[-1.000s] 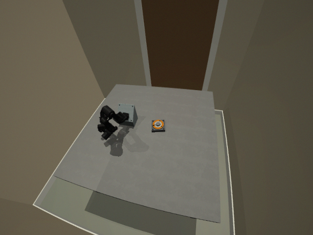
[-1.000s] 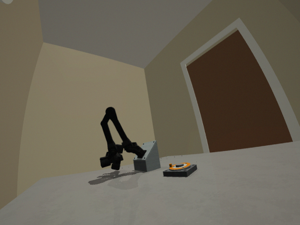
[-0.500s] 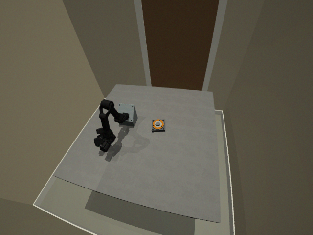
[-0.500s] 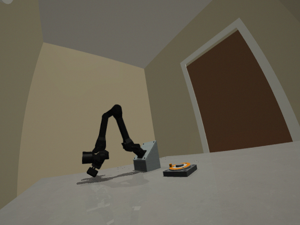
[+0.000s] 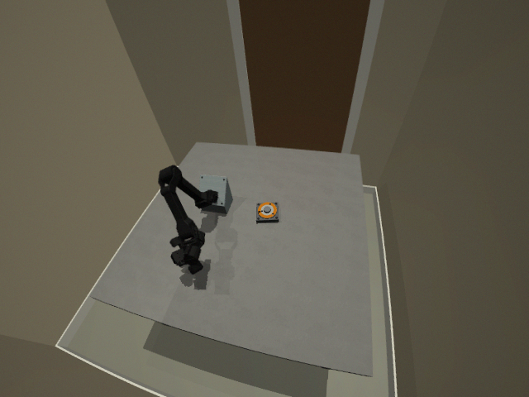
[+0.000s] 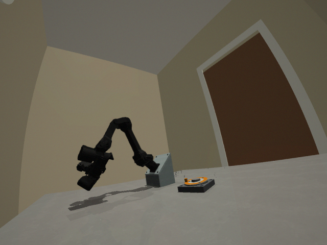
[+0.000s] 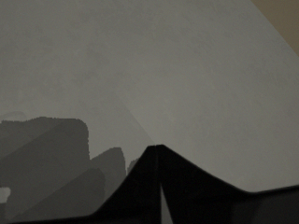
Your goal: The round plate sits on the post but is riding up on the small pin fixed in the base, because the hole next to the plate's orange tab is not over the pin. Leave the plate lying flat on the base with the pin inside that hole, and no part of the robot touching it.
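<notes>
The round plate [image 5: 274, 210] [image 6: 204, 179] is an orange ring with a pale inner ring, around the grey post [image 5: 267, 209] [image 6: 195, 180] on the dark square base [image 5: 267, 221] [image 6: 191, 189]. Its orange tab [image 6: 185, 179] stands up at the plate's left side in the exterior view. The plate looks slightly raised and tilted there. The pin and the tab's hole cannot be made out. My gripper [image 7: 155, 152] is shut and empty, its fingertips meeting in the wrist view. It hangs above the table, well left of the plate in the top and exterior views, and touches neither plate nor base.
The arm's pale blue-grey wedge mount [image 5: 213, 184] [image 6: 166, 172] stands left of the base and behind it. The grey table [image 5: 298, 277] [image 6: 184, 218] carries both. The arm's shadow falls on the table beneath the gripper. A table edge crosses the wrist view's upper right.
</notes>
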Available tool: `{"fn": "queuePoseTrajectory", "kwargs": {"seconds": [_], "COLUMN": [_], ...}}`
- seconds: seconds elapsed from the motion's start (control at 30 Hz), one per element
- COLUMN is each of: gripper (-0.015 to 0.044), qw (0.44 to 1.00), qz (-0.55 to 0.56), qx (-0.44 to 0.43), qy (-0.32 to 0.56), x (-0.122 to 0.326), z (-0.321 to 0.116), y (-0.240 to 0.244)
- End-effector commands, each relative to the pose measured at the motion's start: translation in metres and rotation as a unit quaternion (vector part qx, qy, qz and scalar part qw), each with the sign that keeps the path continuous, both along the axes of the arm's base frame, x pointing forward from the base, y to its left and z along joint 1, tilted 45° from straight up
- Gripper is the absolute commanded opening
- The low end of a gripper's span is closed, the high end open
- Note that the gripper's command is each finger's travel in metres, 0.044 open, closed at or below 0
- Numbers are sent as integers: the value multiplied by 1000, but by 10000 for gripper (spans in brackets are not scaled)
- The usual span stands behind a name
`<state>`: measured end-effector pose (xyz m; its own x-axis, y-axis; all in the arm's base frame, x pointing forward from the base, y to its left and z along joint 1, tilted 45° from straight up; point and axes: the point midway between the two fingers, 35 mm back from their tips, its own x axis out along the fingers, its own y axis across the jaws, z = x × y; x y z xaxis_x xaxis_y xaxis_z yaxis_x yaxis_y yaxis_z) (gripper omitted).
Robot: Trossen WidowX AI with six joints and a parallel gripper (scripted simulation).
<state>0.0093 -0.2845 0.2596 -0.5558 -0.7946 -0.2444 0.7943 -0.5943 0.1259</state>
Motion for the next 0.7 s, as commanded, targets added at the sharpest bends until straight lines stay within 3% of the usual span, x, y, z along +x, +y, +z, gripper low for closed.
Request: {"fn": "queuePoseTrajectory", "kwargs": {"seconds": [0.0, 0.33, 0.53, 0.67], "gripper": [0, 0, 0, 0], "qw": [996, 951, 876, 826], "qz": [92, 286, 420, 471], "qx": [17, 89, 163, 207], "qy": [6, 71, 171, 231], "x": [51, 159, 235, 262], "z": [7, -7, -49, -79], "y": [0, 28, 79, 111]}}
